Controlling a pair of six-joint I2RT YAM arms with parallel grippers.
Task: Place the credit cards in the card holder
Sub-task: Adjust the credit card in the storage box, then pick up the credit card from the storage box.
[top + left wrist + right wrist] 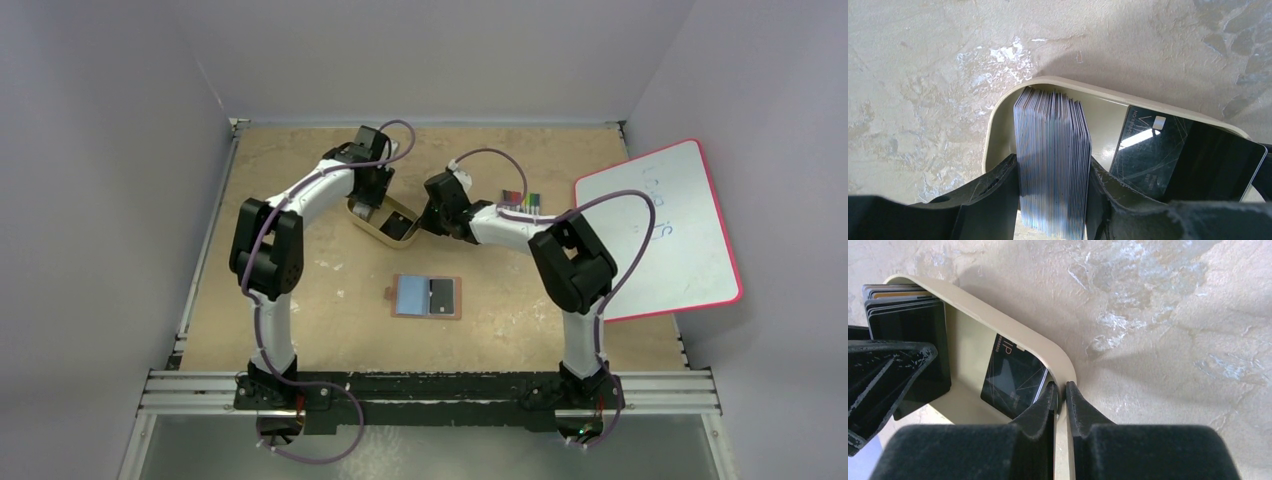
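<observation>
1. Nearest the arm bases, the card holder (428, 296) lies open and flat on the table with its blue-grey inside up. What looks like a dark card sits in its right half. It is well apart from both grippers, so any card has a fair way to travel. I judge it should arrive low and flat, aimed at a pocket mouth.

2. Farther out, the right gripper (1061, 388) has its jaws nearly pressed together. One finger is inside the tray (965, 350) and one outside, pinching the wall at a rounded corner. This reads as a brace, so the hold should be firm without tipping the tray. A loose black card (1010, 377) lies just beside the inner finger. I cannot tell whether its edge is caught too.

3. At the tray's other end, the left gripper (1053, 167) is half spread and pinches a thick stack of credit cards (1053, 135) standing on edge. The stack looks too thick for one pocket. The lift should be straight up with an even squeeze, so the cards do not fan or slip.

4. To the right of the tray, a pack of markers (522, 197) lies clear of the likely path.
</observation>
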